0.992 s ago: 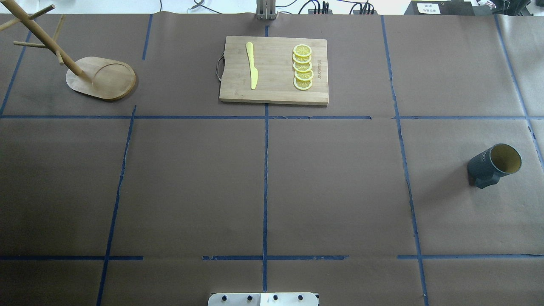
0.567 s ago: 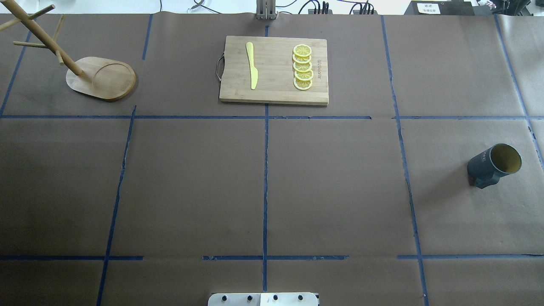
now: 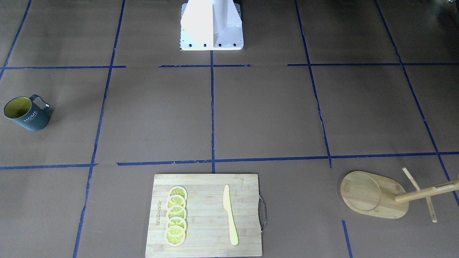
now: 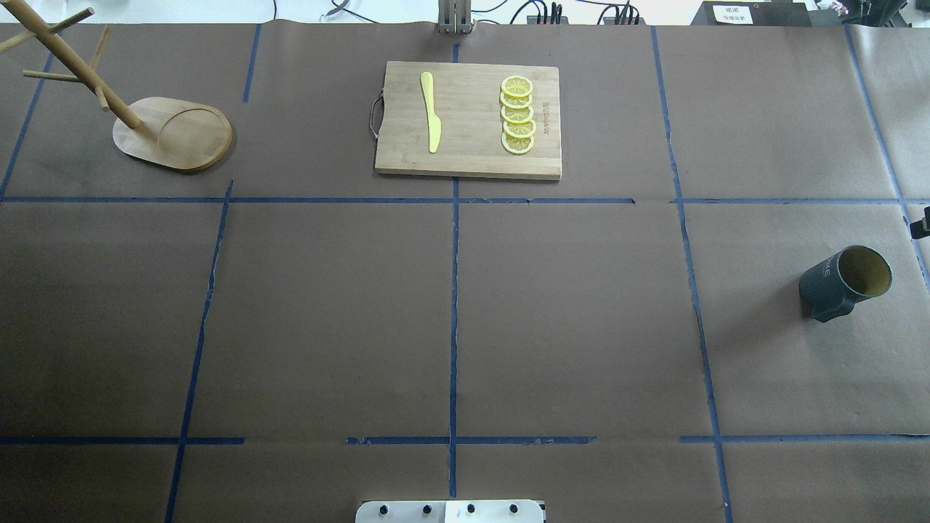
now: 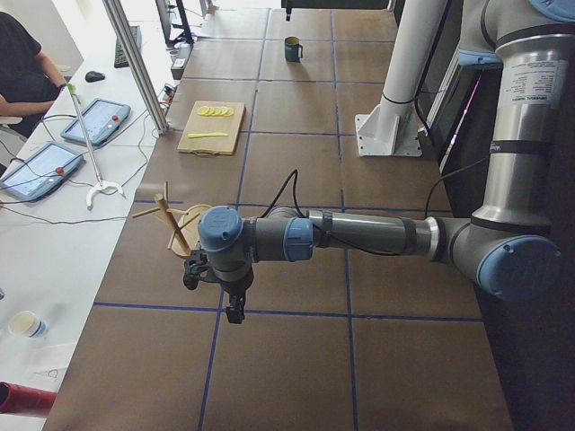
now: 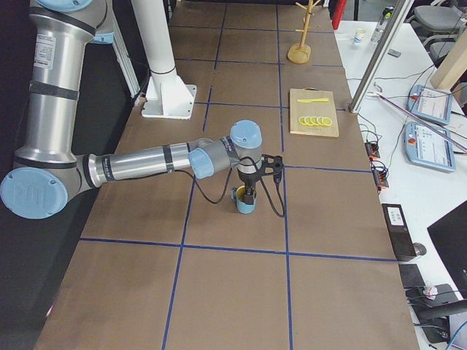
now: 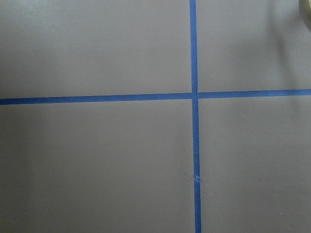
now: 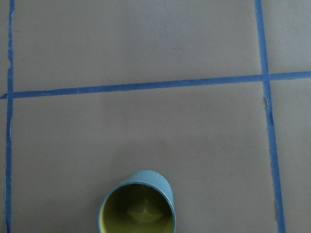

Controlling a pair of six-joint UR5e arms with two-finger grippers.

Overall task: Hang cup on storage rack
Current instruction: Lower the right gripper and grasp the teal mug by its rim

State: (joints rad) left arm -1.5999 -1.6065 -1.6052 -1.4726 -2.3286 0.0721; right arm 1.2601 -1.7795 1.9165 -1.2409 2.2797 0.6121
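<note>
The cup [image 4: 846, 282] stands upright on the brown paper at the far right, and shows at the left of the front view [image 3: 27, 114]. In the right wrist view the cup [image 8: 137, 204] lies at the bottom edge, seen from above. The storage rack [image 4: 174, 134] stands at the back left, its pegs bare. In the right side view my right gripper [image 6: 252, 191] hangs just over the cup [image 6: 244, 200]. In the left side view my left gripper [image 5: 235, 310] hangs beside the rack [image 5: 175, 229]. I cannot tell whether either gripper is open or shut.
A bamboo cutting board [image 4: 468, 120] at the back middle carries a yellow knife [image 4: 431, 112] and several lemon slices [image 4: 517, 115]. Blue tape lines [image 4: 454, 319] cross the paper. The robot's base plate [image 4: 450, 511] is at the near edge.
A dark part of the right arm's end has come into the overhead view at the right edge, above the cup. The cup and rack have not moved.
</note>
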